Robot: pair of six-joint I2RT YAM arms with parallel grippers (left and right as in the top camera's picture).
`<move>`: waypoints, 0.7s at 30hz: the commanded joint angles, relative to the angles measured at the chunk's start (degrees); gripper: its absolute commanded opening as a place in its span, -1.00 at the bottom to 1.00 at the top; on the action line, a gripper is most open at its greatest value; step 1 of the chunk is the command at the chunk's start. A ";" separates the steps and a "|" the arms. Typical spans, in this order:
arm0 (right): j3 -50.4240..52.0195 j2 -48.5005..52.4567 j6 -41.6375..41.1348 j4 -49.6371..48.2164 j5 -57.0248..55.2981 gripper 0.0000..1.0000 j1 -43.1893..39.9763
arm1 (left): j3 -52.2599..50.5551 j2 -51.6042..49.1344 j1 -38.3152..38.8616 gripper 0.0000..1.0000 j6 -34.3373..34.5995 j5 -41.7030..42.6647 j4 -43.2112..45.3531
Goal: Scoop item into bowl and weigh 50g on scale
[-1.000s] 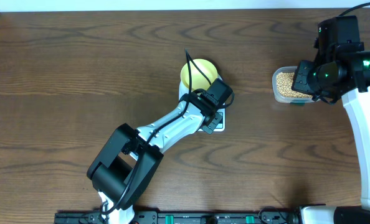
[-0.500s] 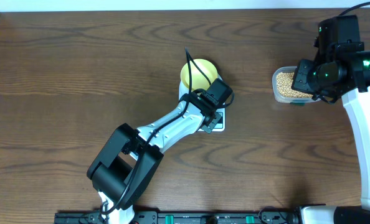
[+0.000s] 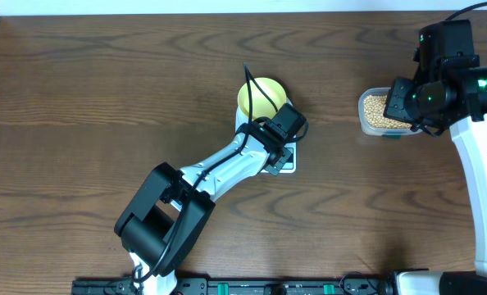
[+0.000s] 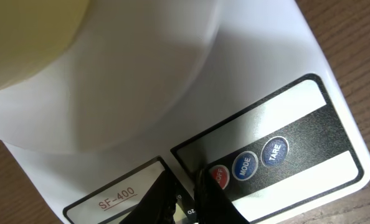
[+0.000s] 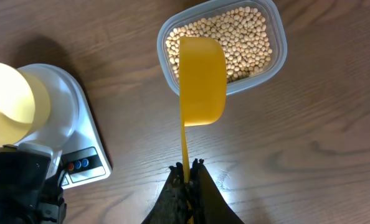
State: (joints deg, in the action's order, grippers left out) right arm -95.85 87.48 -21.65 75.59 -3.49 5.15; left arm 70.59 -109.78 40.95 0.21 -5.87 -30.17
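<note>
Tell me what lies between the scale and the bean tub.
Nothing: bare table separates scale from tub, clearest in the right wrist view.

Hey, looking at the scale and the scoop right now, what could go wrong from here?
The left hand is at the red button, right beside MODE and TARE; a slight slip could press the wrong one. The right hand pinches only the thin handle end of the scoop, so it may twist when dug into the beans.

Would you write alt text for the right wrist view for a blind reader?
The right tool grips a yellow scoop by its handle, its cup over the near rim of a clear tub of beans. At left, a pale-yellow bowl sits on the white scale.
</note>
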 commanded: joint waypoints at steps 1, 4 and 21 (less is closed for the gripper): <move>-0.98 -0.13 0.72 -0.15 -0.66 -0.98 -0.24 | -0.28 -0.50 -0.15 -0.70 0.92 0.90 -0.13; -0.98 -0.13 0.72 -0.17 -0.66 -0.98 -0.24 | -0.28 -0.50 -0.15 -0.70 0.92 0.90 -0.13; -0.98 -0.13 0.72 -0.17 -0.68 -0.98 -0.24 | -0.33 -1.62 -0.15 -0.70 0.92 0.92 0.90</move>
State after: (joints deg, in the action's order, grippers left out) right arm -95.85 87.48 -21.65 75.57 -3.49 5.15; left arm 70.59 -109.93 40.95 0.23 -5.04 -29.43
